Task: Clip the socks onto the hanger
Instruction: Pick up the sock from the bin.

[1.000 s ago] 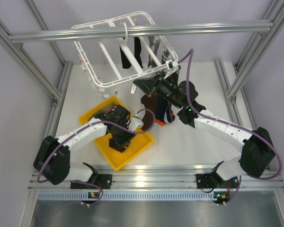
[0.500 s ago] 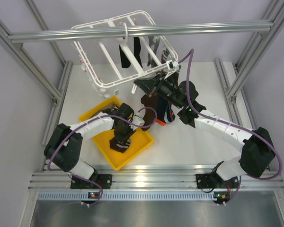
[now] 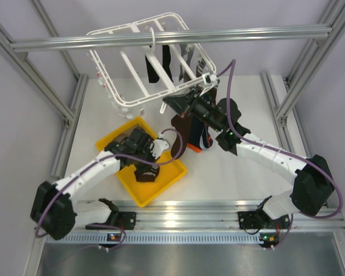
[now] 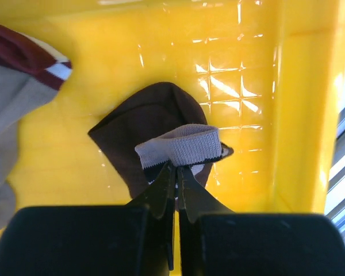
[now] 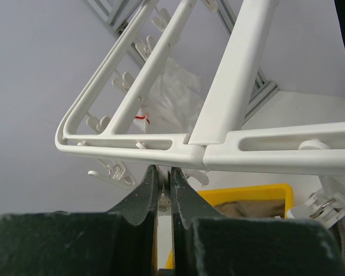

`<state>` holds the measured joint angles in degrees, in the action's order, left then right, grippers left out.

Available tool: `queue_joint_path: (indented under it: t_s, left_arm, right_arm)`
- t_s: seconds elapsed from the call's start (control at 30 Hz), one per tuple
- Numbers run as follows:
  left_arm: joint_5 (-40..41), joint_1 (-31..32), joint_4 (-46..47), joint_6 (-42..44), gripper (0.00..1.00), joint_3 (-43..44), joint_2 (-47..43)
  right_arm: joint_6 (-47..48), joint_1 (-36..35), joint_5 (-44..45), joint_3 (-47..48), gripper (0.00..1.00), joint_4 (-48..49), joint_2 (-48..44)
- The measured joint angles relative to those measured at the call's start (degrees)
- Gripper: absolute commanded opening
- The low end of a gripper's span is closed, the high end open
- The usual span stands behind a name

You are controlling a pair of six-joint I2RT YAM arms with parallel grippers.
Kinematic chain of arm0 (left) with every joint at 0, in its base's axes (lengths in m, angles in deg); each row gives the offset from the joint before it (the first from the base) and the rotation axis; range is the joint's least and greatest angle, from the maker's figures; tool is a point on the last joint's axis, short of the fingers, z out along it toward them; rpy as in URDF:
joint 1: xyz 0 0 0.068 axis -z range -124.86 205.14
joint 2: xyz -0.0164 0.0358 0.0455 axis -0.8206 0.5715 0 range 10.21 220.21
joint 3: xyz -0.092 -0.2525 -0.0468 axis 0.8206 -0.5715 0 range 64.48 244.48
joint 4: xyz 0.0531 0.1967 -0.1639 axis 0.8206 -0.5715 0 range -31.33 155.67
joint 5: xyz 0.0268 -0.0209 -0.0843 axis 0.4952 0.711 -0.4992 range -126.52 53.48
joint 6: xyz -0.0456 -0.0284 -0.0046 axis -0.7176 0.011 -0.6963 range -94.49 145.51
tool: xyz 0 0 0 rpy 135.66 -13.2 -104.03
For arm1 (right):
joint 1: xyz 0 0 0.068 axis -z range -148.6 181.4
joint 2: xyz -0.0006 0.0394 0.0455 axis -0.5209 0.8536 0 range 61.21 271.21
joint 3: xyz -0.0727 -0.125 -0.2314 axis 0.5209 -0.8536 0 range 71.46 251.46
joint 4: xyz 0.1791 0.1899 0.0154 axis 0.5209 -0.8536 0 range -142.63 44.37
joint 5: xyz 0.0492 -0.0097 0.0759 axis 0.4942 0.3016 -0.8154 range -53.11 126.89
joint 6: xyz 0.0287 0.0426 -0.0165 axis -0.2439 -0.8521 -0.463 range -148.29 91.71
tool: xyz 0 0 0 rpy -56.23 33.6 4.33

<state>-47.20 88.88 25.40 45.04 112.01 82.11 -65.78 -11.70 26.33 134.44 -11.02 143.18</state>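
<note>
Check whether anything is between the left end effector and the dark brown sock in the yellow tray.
Nothing visible is in the way. The left end effector is shut right on the tan cuff of the dark brown sock, which lies in the yellow tray. The other sock lies off to one side.

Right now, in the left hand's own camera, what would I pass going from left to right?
Grey sock with maroon band → dark brown sock, its beige cuff pinched in the left hand → right wall of the yellow tray.
</note>
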Motion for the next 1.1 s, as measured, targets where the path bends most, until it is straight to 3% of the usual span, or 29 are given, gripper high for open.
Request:
queue_joint_path:
  t_s: [0.27, 0.4, 0.77, 1.1]
  left_arm:
    - [0.26, 0.04, 8.66, 2.97, 0.00, -9.73, -28.33]
    - [2.29, 0.20, 16.11, 4.79, 0.00, -13.81, -37.75]
    - [11.54, 1.03, 36.98, 11.93, 0.00, -14.80, -34.45]
    - [10.10, 3.61, 48.98, 19.52, 0.00, -15.13, -33.00]
  right_arm:
    - [-0.02, 0.00, -0.04, 0.00, 0.00, 0.00, 0.00]
    - [-0.02, 0.00, -0.07, 0.00, 0.00, 0.00, 0.00]
    - [-0.07, 0.04, -0.50, 0.00, 0.00, 0.00, 0.00]
    - [-0.22, 0.04, -0.72, 0.00, 0.00, 0.02, 0.00]
